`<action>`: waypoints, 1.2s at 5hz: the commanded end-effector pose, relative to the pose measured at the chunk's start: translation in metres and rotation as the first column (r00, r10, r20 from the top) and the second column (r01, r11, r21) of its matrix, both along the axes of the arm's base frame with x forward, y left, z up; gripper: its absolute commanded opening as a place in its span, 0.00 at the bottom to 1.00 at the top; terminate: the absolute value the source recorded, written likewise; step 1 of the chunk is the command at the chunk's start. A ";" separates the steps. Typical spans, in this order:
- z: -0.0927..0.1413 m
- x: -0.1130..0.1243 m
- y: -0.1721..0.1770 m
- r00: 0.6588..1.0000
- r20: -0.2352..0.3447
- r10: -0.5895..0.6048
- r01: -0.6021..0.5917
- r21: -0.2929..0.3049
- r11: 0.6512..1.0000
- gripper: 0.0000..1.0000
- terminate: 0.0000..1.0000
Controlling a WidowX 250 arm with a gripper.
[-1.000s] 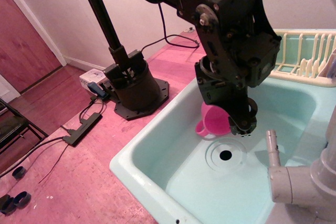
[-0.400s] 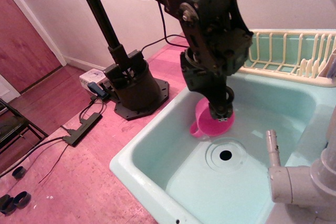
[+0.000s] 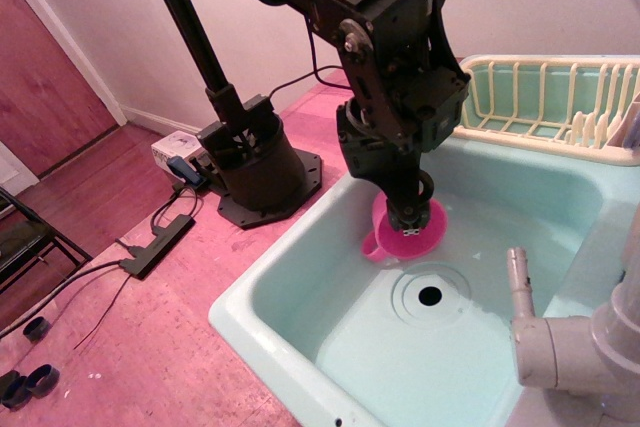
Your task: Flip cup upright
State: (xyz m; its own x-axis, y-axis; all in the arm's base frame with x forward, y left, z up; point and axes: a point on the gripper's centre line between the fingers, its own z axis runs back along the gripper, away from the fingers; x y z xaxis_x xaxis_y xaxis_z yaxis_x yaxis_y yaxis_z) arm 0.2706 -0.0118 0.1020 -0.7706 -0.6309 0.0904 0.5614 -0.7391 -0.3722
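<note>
The pink cup (image 3: 422,240) is in the mint-green sink (image 3: 300,287), just behind the drain. Its open mouth faces up and toward the camera, and its loop handle (image 3: 370,245) sticks out to the left. My black gripper (image 3: 405,219) comes down from above with its narrow fingers open at the cup's far rim, reaching into the mouth. It isn't shut on the rim. The far wall of the cup is hidden behind the fingers.
The drain hole (image 3: 430,296) lies just in front of the cup. A grey faucet (image 3: 560,342) stands at the front right. A cream dish rack (image 3: 545,107) sits behind the sink. The arm's base (image 3: 255,172) stands to the left on the pink table top.
The gripper moved left and back. The cup moved with it and turned, so its open mouth now shows facing up.
</note>
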 end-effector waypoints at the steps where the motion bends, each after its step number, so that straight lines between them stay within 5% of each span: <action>1: 0.024 0.001 0.000 0.998 0.063 -0.001 0.003 -0.027 1.000 0.00 0.00; 3: 0.028 -0.006 -0.004 0.996 0.082 0.047 -0.044 -0.037 0.998 0.00 0.00; 6: 0.010 0.010 -0.020 0.956 0.215 0.202 -0.183 -0.102 0.978 0.00 0.00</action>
